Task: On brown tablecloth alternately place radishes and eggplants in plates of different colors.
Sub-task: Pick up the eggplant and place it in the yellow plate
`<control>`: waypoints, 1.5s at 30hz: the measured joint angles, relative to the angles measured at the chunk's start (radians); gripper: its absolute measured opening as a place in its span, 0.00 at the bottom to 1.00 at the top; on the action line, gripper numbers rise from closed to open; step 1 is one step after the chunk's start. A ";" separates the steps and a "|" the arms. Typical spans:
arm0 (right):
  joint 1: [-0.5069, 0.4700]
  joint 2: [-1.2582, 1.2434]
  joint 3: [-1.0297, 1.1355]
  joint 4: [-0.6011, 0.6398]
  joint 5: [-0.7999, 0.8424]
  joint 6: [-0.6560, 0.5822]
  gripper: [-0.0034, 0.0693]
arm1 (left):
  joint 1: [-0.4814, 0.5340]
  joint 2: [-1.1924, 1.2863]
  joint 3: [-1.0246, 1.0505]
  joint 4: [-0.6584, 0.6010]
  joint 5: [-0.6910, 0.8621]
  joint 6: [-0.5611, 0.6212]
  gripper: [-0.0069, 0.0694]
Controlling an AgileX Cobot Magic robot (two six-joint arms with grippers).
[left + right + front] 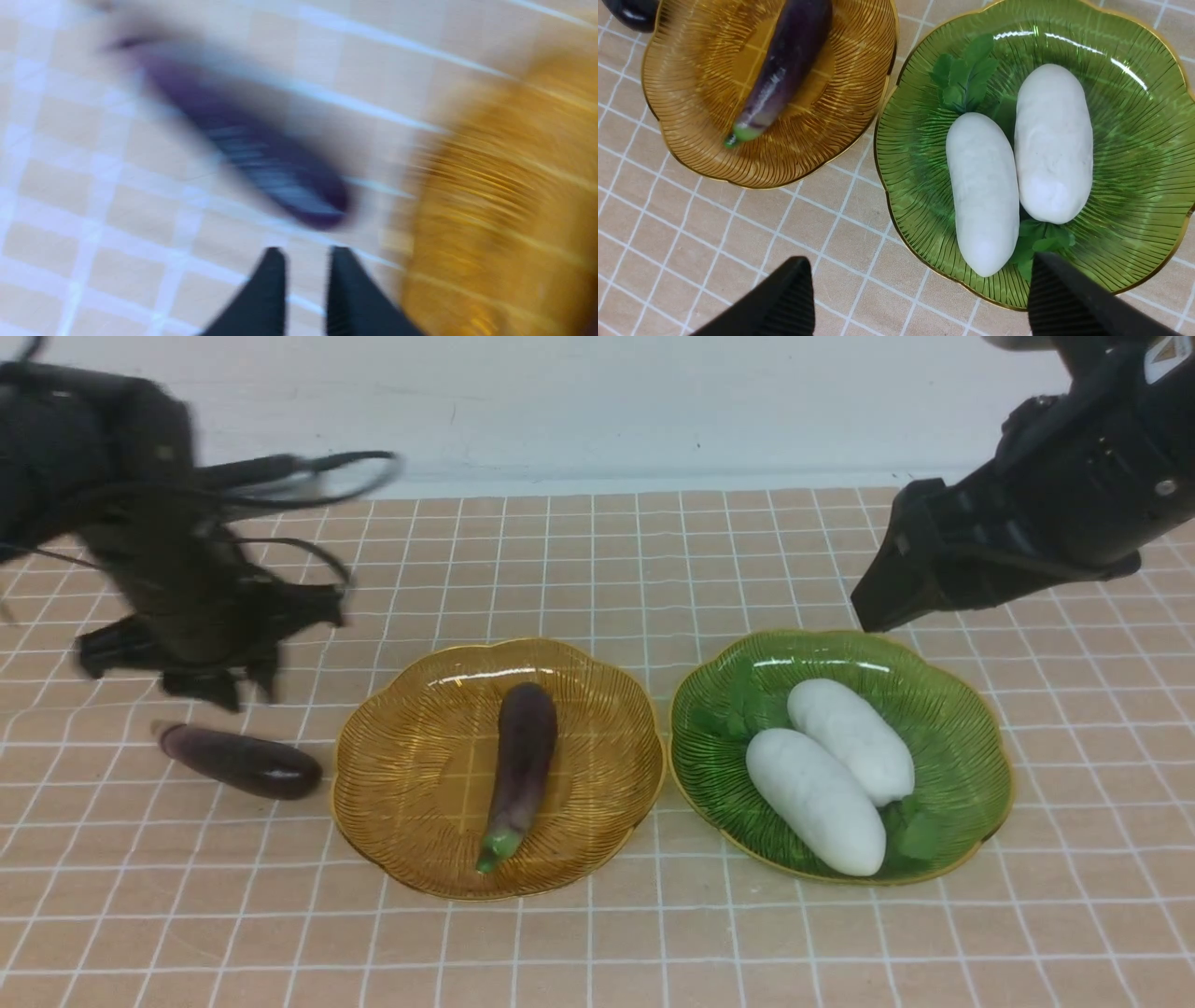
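Note:
On the brown tablecloth (597,569), the amber plate (420,775) holds one eggplant (525,747) with a green stem tip. The green plate (943,709) holds two radishes (817,803) (851,739) side by side. The darker eggplant (243,763) lies on the cloth left of the amber plate. My left gripper (238,695), blurred, hovers just above and behind it, jaws nearly together and empty; in the left wrist view (303,252) that eggplant (261,154) lies just ahead. My right gripper (873,611) is open and empty, raised behind the green plate (1134,140).
The right wrist view shows both radishes (983,191) (1052,140), the amber plate (691,116) with its eggplant (784,70), and the tip of the darker eggplant (630,11). The plates almost touch. A white wall bounds the far edge.

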 joint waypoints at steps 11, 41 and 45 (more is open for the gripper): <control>0.000 0.000 0.000 -0.003 0.000 -0.002 0.82 | 0.164 0.092 -0.001 -0.053 -0.036 -0.185 0.24; 0.000 0.000 0.000 -0.001 0.001 -0.002 0.82 | 0.135 0.208 -0.179 -0.171 0.069 0.216 0.46; 0.000 -0.001 0.000 0.015 0.001 -0.002 0.80 | 0.038 0.187 -0.203 -0.249 0.157 0.372 0.46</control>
